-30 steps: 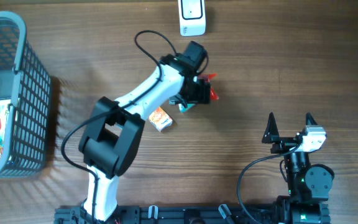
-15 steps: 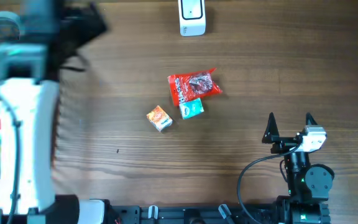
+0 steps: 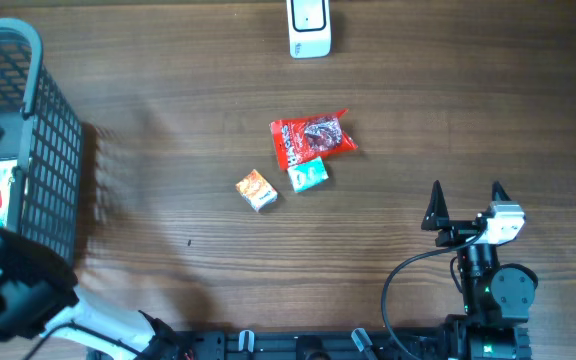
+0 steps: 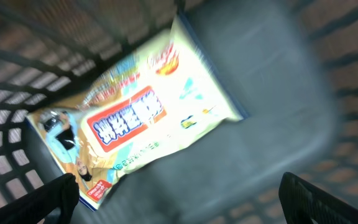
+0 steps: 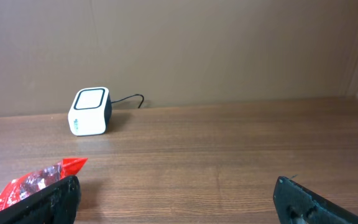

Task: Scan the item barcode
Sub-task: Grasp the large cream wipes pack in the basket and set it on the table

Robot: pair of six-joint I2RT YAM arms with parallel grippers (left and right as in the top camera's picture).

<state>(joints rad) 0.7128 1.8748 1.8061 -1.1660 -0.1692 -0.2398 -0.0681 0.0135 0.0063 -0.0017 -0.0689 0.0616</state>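
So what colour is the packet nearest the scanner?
The packet is red, clearest in the overhead view.

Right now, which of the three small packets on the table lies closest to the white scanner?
The red packet, the largest one. It lies nearest the white scanner; the teal packet and the orange packet lie farther from it.

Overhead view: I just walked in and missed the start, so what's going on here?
The left gripper hangs open over the basket, above a snack packet lying on its floor, holding nothing. The right gripper rests open, apart from everything. A red bag, a teal packet and an orange box lie mid-table, none at the scanner.
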